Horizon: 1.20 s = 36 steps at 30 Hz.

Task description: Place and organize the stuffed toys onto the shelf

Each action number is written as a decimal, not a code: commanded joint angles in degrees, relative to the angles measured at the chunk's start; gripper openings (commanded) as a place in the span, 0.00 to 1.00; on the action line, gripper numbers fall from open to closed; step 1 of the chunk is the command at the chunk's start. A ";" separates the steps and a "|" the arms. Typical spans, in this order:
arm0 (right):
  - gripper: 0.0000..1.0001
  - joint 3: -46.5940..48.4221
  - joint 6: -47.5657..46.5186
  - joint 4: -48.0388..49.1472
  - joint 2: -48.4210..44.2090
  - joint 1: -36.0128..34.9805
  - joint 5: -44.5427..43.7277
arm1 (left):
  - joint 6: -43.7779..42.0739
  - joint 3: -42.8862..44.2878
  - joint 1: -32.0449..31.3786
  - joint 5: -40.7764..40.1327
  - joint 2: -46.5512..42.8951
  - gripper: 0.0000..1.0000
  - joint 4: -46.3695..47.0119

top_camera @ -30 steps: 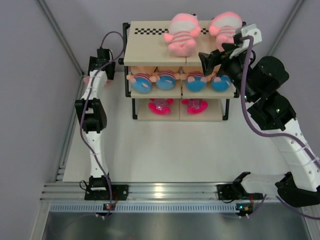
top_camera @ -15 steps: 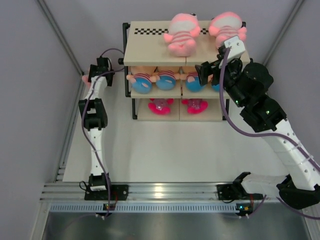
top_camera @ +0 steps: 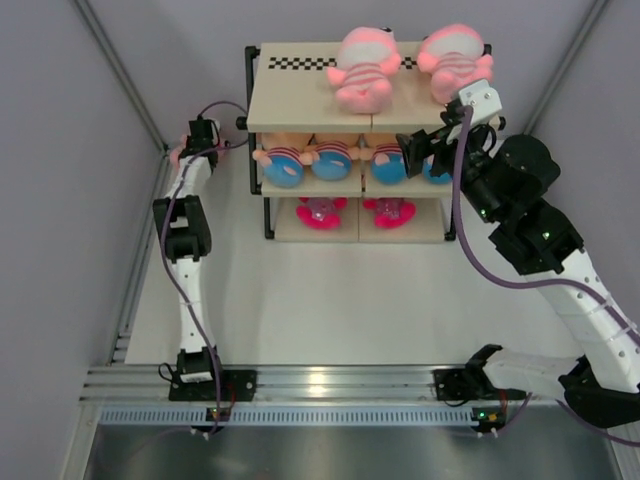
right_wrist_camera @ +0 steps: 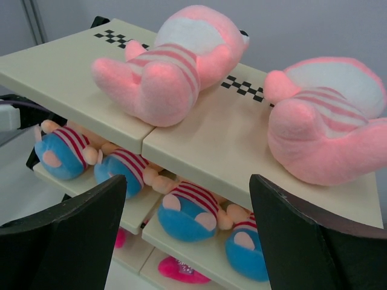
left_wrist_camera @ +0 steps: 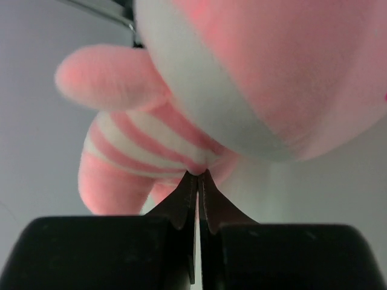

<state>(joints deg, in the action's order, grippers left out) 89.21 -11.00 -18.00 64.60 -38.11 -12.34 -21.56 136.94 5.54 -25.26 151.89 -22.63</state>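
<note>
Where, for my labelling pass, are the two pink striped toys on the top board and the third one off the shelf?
Left pink toy (right_wrist_camera: 172,63): right wrist view, striped belly.
Right pink toy (right_wrist_camera: 332,115): right wrist view, striped side.
Off-shelf pink toy (left_wrist_camera: 139,136): left wrist view, striped torso.

Pink-and-white striped plush animals (right_wrist_camera: 175,66); dolls (right_wrist_camera: 60,151) in red-striped shirts, blue bottoms; magenta toys (top_camera: 322,212); beige shelf (right_wrist_camera: 48,67), black-white checkered strip (top_camera: 300,62); black fingers (right_wrist_camera: 60,241).

The left arm (top_camera: 185,240) is stretched straight up toward 12 o'clock, and the left gripper (left_wrist_camera: 197,176) is squeezed fully together. The right arm (top_camera: 540,250) is bent toward 11 o'clock, and the right gripper (right_wrist_camera: 187,181) is held wide apart.
</note>
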 commanded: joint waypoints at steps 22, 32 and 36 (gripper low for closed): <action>0.78 -14.14 10.30 10.84 -0.44 -25.51 8.12 | 30.09 -65.14 0.96 40.27 -87.46 0.00 -19.89; 0.87 -15.12 4.94 35.80 17.04 -39.67 -1.02 | 35.35 -60.92 0.88 45.90 -100.21 0.00 -34.76; 0.93 -10.56 5.73 40.23 25.91 -39.76 -1.11 | 37.47 -62.59 0.96 46.09 -103.46 0.00 -35.64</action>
<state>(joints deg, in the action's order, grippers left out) 73.01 -4.93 11.44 87.15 -77.41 -11.33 12.73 74.13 6.33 18.70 50.57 -56.66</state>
